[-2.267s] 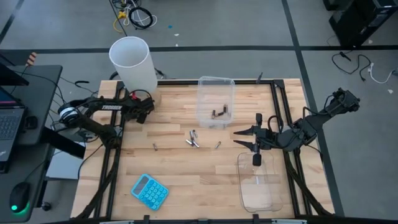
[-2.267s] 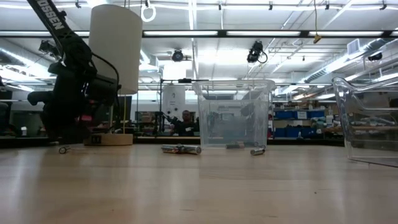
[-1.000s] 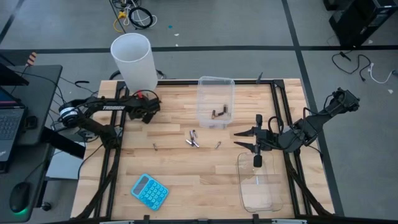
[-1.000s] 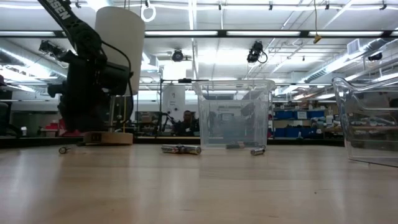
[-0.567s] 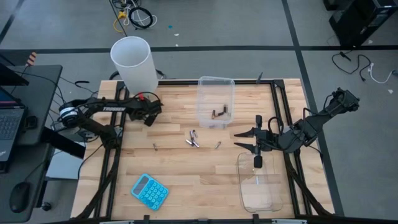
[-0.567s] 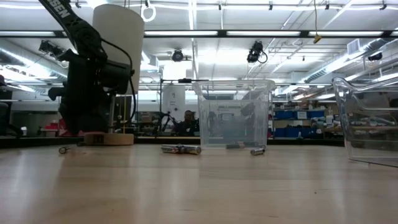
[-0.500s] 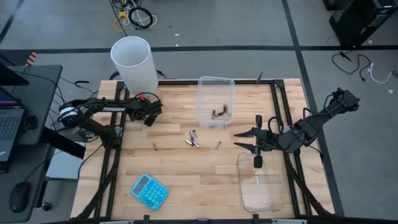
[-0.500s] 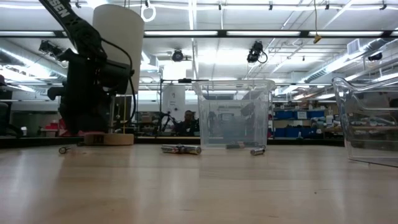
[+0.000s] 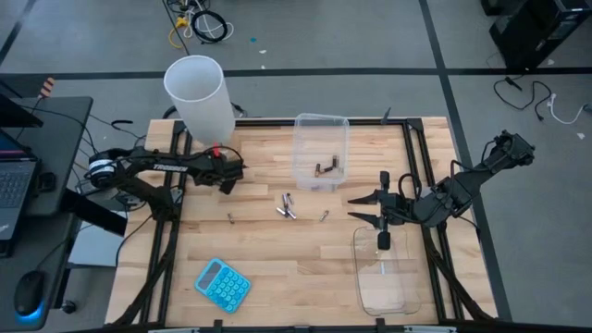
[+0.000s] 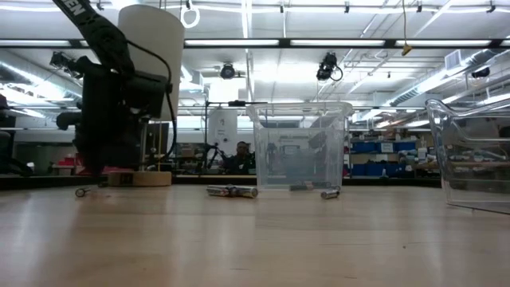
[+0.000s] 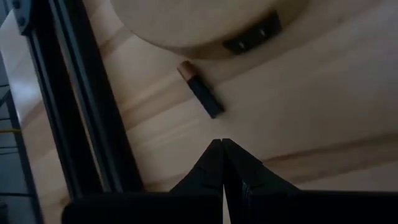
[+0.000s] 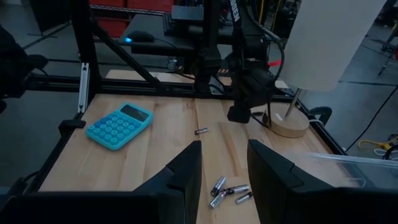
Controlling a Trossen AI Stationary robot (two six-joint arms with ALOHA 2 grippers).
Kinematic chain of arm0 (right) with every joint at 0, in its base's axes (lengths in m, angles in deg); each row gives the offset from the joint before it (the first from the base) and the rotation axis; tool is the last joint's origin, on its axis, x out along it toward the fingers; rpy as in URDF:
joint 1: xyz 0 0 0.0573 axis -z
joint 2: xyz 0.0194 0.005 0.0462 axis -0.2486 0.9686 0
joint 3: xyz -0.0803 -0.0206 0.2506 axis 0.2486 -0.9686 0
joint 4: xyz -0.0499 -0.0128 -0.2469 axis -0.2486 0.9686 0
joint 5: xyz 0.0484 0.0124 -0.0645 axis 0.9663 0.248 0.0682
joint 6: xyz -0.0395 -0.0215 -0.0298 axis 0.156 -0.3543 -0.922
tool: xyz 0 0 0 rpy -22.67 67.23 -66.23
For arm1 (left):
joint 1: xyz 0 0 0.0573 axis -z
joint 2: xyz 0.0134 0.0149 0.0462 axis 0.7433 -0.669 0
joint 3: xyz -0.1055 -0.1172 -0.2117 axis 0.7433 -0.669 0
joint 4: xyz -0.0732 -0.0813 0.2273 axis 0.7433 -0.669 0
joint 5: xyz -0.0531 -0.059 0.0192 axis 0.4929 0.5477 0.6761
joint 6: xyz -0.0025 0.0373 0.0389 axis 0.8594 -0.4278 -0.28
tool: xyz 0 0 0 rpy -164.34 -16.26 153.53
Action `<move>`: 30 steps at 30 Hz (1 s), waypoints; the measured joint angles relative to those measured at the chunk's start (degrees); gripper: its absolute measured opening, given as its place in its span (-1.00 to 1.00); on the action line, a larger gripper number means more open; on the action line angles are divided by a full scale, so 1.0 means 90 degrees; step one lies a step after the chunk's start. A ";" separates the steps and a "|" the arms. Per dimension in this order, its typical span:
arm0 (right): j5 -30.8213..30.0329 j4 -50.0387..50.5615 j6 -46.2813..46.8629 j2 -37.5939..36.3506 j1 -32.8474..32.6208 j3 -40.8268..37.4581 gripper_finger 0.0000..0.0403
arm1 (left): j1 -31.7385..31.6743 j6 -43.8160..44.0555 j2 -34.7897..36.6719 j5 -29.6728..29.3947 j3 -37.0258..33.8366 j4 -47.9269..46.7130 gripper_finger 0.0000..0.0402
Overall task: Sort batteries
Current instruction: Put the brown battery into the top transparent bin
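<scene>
A: Left tool point(image 9: 231, 173) is out over the far-left part of the pale wooden table point(image 9: 268, 268), fingers pressed together, nothing between them.

B: And from its wrist camera, one dark cylindrical battery with a copper-coloured end point(image 11: 200, 98) lies flat on the wood just ahead of the closed fingertips point(image 11: 222, 163), not touching them, close to the round wooden base of the white cylindrical lamp point(image 9: 198, 92).

A: Right tool point(image 9: 370, 207) hangs at the table's right side, fingers spread apart, holding nothing. It sits at the far end of the empty clear plastic tub point(image 9: 384, 270).

B: The loose batteries are well to its left. A small cluster of silvery cells point(image 9: 288, 206) lies mid-table, a single one point(image 9: 324, 215) just right of the cluster, another lone cell point(image 9: 230, 218) further left.

A: The right wrist view catches that cluster point(image 12: 225, 190) ahead of the open fingers point(image 12: 186, 168).

B: Three dark cells point(image 9: 325, 168) lie inside the other clear plastic tub point(image 9: 320, 149) at the far edge.

A: A blue calculator point(image 9: 222, 283) lies near the front left.
</scene>
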 joint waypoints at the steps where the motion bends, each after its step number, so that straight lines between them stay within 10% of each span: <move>1: 0.0002 0.0002 0.0000 0.0000 0.0000 0.0000 -0.43 | 0.0017 0.0165 0.0000 -0.0084 0.0000 0.0011 -1.00; 30: 0.0267 -0.0049 0.0073 0.0005 -0.0168 0.0000 -0.43 | 0.0026 0.1382 0.0010 -0.1161 -0.0947 0.1604 -0.69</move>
